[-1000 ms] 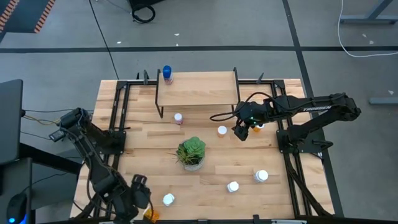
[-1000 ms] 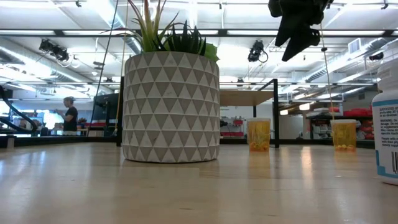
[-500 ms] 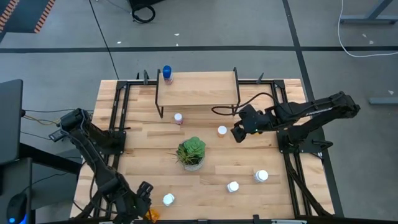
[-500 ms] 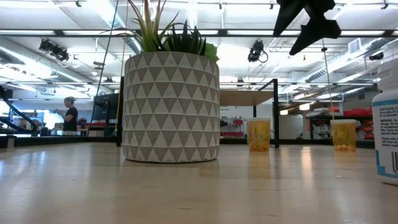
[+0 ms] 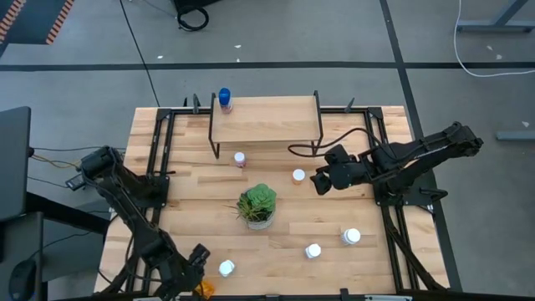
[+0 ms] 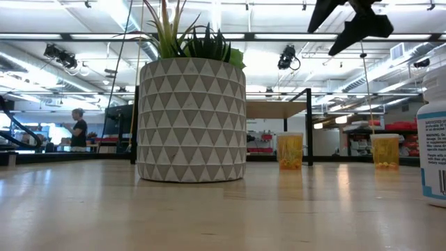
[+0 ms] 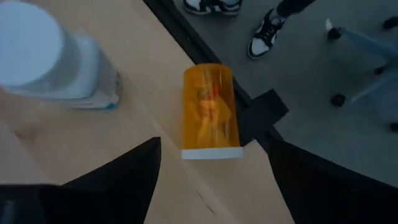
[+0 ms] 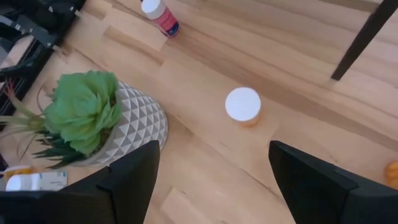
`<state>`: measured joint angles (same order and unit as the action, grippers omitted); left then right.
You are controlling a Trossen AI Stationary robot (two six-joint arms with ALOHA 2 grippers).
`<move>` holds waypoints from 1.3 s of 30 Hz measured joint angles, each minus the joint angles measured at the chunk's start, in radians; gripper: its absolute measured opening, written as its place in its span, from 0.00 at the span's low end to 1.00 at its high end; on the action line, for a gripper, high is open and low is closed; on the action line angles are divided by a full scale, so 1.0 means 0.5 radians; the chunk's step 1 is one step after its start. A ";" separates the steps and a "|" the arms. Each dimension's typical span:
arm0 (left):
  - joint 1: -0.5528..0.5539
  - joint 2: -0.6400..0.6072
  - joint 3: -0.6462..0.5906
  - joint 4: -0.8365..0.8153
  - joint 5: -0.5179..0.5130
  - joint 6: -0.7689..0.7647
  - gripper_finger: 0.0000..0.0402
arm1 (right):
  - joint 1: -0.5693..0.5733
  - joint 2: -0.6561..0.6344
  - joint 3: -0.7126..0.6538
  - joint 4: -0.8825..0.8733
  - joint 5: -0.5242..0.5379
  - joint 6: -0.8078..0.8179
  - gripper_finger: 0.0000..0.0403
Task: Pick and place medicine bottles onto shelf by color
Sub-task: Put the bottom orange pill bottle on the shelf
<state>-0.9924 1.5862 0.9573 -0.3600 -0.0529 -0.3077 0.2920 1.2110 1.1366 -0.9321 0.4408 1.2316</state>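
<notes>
Left pincer (image 7: 211,180) over toppled orange bottle (image 7: 209,112)

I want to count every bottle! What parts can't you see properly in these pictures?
- Lying orange bottle: nearly hidden under the left gripper in the high view.
- White bottle: cut by the low view's edge.
- Blue bottle: label too small, high view.
- Plant pot blocks the table behind, low view.
</notes>
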 joint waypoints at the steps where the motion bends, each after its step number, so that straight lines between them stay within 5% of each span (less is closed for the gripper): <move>1: 0.000 0.021 -0.001 0.001 0.001 0.015 0.77 | 0.000 0.000 0.000 0.000 -0.001 0.000 0.77; 22: 0.002 0.303 -0.001 0.111 0.017 -0.055 0.81 | -0.001 0.000 0.000 0.000 -0.015 0.036 0.77; 39: 0.002 0.300 0.004 0.161 0.061 -0.147 0.54 | -0.001 0.000 0.000 0.000 -0.015 0.036 0.77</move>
<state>-0.9913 1.7363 0.9592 -0.2794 -0.0226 -0.3813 0.2916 1.2110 1.1366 -0.9321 0.4332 1.2495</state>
